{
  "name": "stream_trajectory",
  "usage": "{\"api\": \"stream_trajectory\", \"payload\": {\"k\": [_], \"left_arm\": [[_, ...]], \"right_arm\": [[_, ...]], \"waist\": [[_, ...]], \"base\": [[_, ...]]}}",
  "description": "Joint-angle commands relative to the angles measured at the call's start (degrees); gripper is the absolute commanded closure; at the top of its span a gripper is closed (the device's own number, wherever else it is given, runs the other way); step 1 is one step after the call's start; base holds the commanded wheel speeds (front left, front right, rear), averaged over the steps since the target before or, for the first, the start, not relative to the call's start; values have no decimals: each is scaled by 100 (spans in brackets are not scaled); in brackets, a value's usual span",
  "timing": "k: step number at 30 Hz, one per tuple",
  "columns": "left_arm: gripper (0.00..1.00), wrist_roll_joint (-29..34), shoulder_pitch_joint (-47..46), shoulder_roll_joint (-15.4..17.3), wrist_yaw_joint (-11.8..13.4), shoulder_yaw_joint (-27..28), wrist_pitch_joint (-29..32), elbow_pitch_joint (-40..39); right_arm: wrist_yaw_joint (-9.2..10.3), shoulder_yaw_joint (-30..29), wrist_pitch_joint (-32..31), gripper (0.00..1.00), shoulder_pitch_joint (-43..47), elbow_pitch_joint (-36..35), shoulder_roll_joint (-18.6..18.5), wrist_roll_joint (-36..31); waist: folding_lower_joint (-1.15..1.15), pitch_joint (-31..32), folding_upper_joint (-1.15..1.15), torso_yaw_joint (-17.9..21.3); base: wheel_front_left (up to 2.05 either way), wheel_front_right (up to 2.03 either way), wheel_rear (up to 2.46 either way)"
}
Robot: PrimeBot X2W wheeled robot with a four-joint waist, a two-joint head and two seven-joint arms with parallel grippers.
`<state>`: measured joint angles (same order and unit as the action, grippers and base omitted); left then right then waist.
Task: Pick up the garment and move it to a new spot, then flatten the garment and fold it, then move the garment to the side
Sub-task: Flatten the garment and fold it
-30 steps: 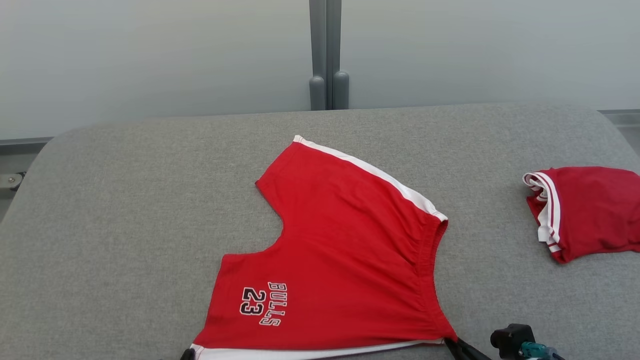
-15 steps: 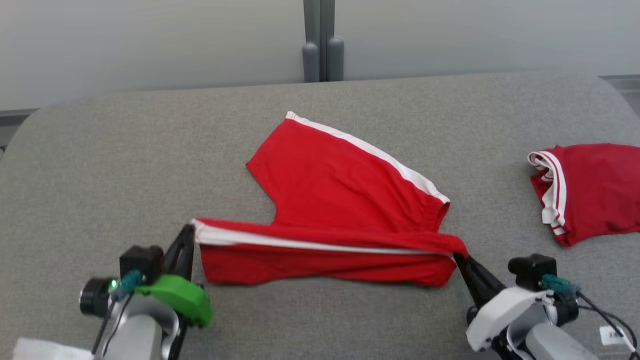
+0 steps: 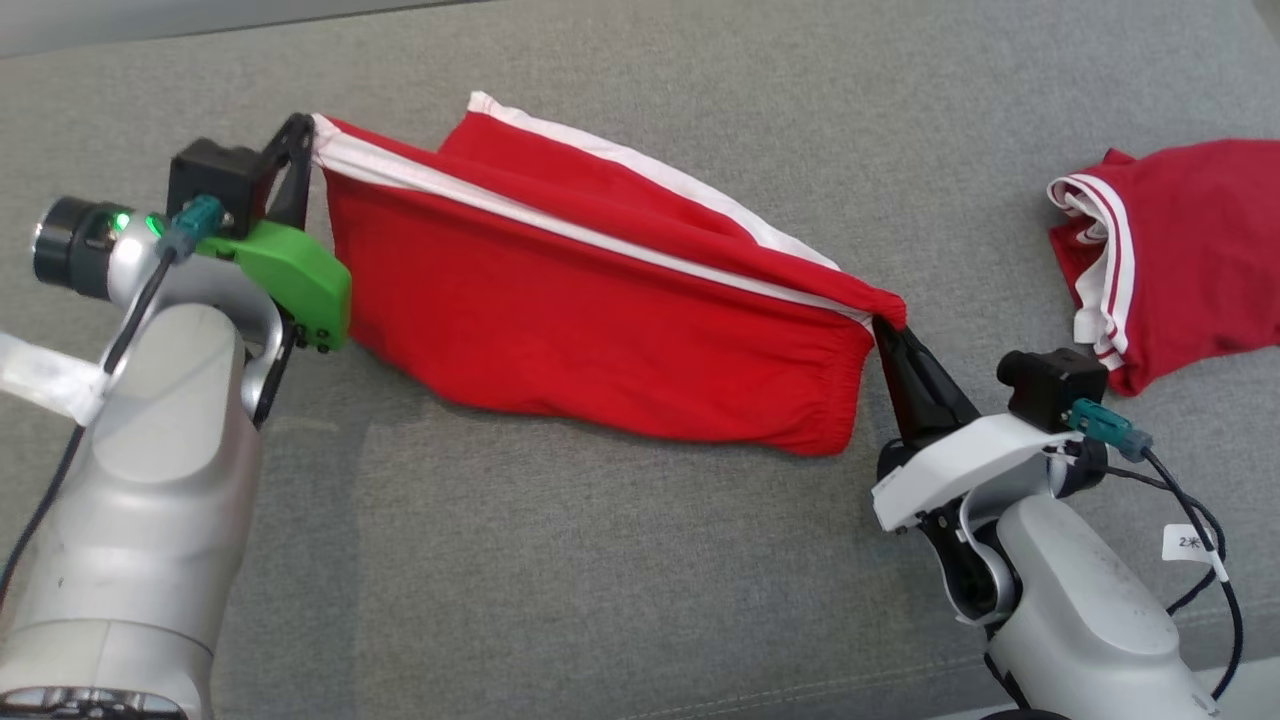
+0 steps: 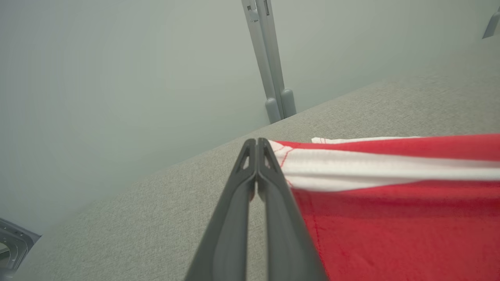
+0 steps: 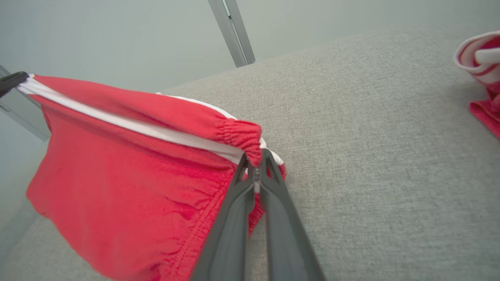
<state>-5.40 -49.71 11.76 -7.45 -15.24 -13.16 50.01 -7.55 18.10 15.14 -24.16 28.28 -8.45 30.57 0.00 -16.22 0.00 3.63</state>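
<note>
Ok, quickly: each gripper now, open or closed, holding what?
Left gripper: closed on the red shorts, at the striped corner.
Right gripper: closed on the red shorts' waistband end.

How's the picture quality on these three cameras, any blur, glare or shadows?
Head view: sharp, evenly lit, no glare, faint shadow on the grey surface under the red shorts. Left wrist view: the left tool goes soft toward the bottom edge. Right wrist view: the shorts' hanging lower edge is blurred.
</note>
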Motion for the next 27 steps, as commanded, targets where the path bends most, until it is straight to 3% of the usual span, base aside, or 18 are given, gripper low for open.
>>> {"api": "stream_trajectory", "payload": {"k": [1,9,22,23,24,25,26,27], "left_arm": [[100,63,-136,100,50,-13,41,85],[100,487,-1159,253,207,-390,543,882],[100,556,-1839,154,530,-572,506,1623],[88,552,-1850,139,531,-578,499,1663],[58,544,-1858,126,536,-583,467,1701],[7,534,-1861,104,528,-596,427,1735],[0,520,-1861,78,530,-608,404,1777],[0,496,-1865,58,535,-600,374,1821]], "right_arm": [[15,-16,-2,100,-74,-9,25,-22],[15,-77,-1,100,-365,-139,377,-16],[16,-272,-1,100,-540,-238,529,-66],[16,-241,-1,100,-554,-266,530,-42],[16,-232,-1,70,-560,-289,531,-26],[15,-221,-2,7,-556,-302,532,-15],[14,-215,-2,0,-560,-323,542,-10],[14,-239,-2,0,-572,-357,542,-61]], "waist": [[0,-645,0,537],[0,-1136,0,962],[0,-1425,0,1162],[0,-1424,0,1162],[0,-1424,0,1159],[0,-1421,0,1150],[0,-1414,0,1137],[0,-1407,0,1123]], "base": [[0,0,0],[0,0,0],[0,0,0],[0,0,0],[0,0,0],[0,0,0],[0,0,0],[0,0,0]]}}
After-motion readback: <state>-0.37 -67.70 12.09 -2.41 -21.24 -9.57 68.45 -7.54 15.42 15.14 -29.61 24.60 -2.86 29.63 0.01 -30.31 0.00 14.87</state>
